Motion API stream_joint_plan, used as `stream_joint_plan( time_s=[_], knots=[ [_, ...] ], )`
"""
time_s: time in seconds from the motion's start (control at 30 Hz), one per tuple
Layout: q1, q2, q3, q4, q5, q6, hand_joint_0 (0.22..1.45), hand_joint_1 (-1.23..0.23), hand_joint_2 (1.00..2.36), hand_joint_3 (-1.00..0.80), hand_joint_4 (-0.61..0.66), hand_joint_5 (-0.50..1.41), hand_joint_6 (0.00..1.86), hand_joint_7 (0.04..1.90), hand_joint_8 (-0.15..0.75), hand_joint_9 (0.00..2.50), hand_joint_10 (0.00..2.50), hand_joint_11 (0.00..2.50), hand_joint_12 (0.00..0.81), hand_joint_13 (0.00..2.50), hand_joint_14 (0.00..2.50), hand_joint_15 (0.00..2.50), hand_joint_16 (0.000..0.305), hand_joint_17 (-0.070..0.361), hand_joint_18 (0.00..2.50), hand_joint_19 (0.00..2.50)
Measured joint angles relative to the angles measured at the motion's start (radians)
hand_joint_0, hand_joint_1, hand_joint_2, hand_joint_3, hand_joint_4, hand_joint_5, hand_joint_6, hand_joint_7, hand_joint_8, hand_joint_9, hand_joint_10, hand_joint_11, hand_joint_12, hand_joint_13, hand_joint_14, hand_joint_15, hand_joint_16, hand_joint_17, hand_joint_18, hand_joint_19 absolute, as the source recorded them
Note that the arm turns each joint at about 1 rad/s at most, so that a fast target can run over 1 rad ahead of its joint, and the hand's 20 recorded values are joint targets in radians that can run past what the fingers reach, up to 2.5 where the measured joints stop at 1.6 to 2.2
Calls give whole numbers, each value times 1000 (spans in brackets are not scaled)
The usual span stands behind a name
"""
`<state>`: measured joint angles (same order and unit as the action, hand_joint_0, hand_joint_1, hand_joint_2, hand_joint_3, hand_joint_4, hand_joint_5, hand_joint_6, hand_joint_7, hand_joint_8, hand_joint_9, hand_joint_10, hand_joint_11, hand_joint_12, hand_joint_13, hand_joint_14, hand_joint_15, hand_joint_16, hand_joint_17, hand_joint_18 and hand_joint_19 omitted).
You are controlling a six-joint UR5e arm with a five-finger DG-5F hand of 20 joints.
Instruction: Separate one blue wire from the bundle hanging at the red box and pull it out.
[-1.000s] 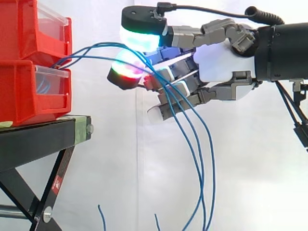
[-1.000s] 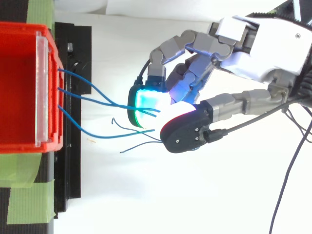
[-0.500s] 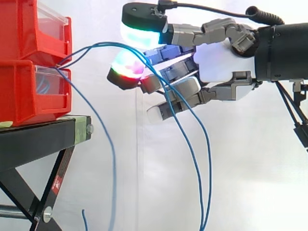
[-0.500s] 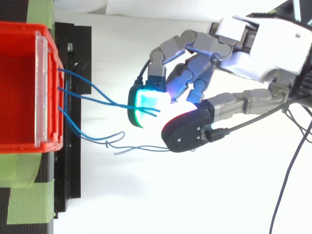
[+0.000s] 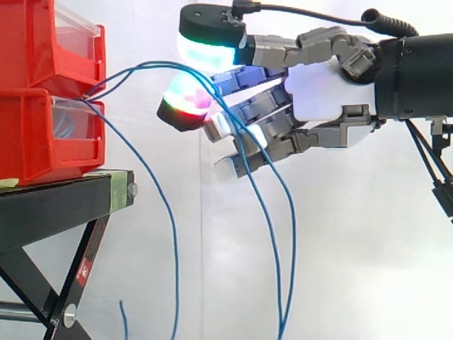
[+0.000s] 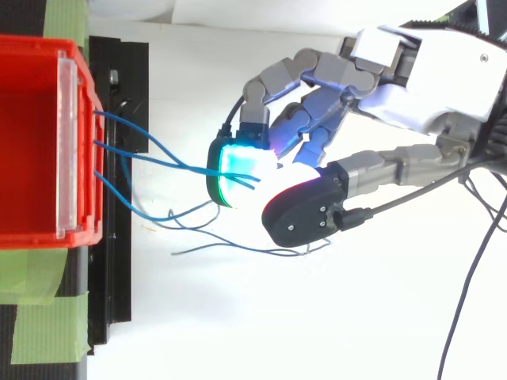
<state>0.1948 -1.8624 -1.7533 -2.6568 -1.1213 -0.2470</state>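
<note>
**Hand** (image 5: 322, 92): reached in from the right, level with the gap between the two bins. Its fingers were bent and closed on two wires.

**Blue wires** (image 6: 127, 150), two: ran out of the front of the lower red bin (image 5: 42, 134) and arched up and across to the hand. They were caught between the upper pad (image 5: 209, 53), glowing cyan and green, and the pad beneath it (image 5: 182, 99), glowing red and green. Past the pads both crossed the lower fingers and hung down side by side, well clear of the stand.

**Third wire** (image 5: 173, 283), blue: left the same bin front and dropped free in a long curve just beside the stand, apart from the hand.

**Red bins**, two, stacked: the upper bin (image 5: 42, 42) sat on the lower, each with a clear front panel (image 5: 71, 124).

**Stand** (image 5: 56, 205): black, cross-braced, with the bins on top. Strips of green tape (image 6: 47, 317) lay beside the bin in the top view.

**Backdrop**: white curtain (image 5: 368, 248).
</note>
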Motion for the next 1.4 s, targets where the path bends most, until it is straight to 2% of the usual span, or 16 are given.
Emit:
stream_joint_plan(
  time_s=[0.17, 0.23, 0.3, 0.43, 0.57, 0.67, 0.83, 1.03, 1.4],
  knots=[
    [0, 0, 0, 0, 0, 0, 561, -635, 1009, -393, 188, -223, 899, 1006, 386, 877, 21, 995, 534, 1295, 16, 427, 52, 118, 739, 351],
    [0, 0, 0, 0, 0, 0, 560, -635, 1009, -391, 187, -223, 899, 1008, 384, 875, 21, 985, 534, 1268, 15, 403, 52, 117, 730, 348],
    [0, 0, 0, 0, 0, 0, 561, -632, 1008, -394, 186, -224, 898, 1025, 375, 869, 22, 1030, 520, 1251, 22, 639, 57, 128, 704, 443],
    [0, 0, 0, 0, 0, 0, 561, -627, 1009, -394, 182, -224, 898, 1014, 371, 862, 21, 1031, 518, 1246, 22, 638, 58, 130, 700, 436],
    [0, 0, 0, 1, 0, 0, 574, -611, 1009, -393, 194, -223, 899, 1001, 381, 885, 21, 1038, 517, 1361, 21, 616, 56, 125, 722, 417],
    [0, 0, 0, 1, 0, 0, 583, -604, 1009, -393, 200, -222, 899, 999, 382, 901, 20, 1032, 500, 1483, 25, 722, 55, 124, 748, 426],
    [0, 0, 0, 1, 0, 0, 585, -599, 1009, -391, 203, -222, 899, 998, 374, 912, 21, 1076, 472, 1600, 26, 1031, 56, 126, 754, 469],
    [0, 0, 0, 0, 0, 0, 587, -598, 1009, -394, 203, -223, 900, 994, 373, 923, 21, 1099, 441, 1612, 26, 1172, 58, 129, 759, 511],
    [0, 0, 0, 0, 0, 0, 649, -734, 1011, -376, 188, -221, 912, 980, 361, 968, 19, 1150, 401, 1552, 22, 1318, 56, 127, 767, 543]
  ],
)
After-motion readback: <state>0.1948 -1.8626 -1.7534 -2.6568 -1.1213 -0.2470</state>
